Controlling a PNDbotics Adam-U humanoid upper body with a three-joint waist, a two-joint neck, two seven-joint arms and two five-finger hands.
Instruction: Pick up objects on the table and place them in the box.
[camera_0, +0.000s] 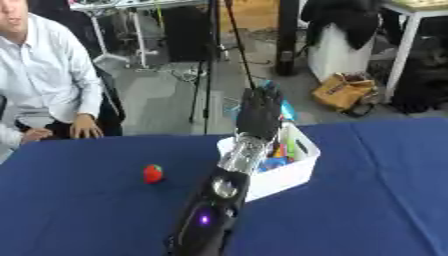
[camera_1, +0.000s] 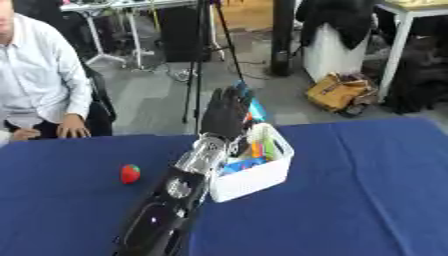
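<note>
My left arm reaches from the bottom edge up to the white box (camera_0: 293, 172) in the middle of the blue table. The left hand (camera_0: 260, 115) hovers over the box's far side with its back toward me. A cyan object (camera_0: 287, 111) sticks out past the hand's right edge at the same depth and looks held in it; the grip itself is hidden. Several colourful items (camera_1: 254, 152) lie inside the box. A small red ball-like object (camera_0: 153, 173) with a green spot rests on the cloth to the left of the arm. My right hand shows in neither view.
The blue table (camera_0: 376, 200) stretches wide to the right of the box. A person in a white shirt sits at the far left edge, one hand (camera_0: 86, 129) near the table's rim. Past the table are a tripod, a yellow bag and furniture.
</note>
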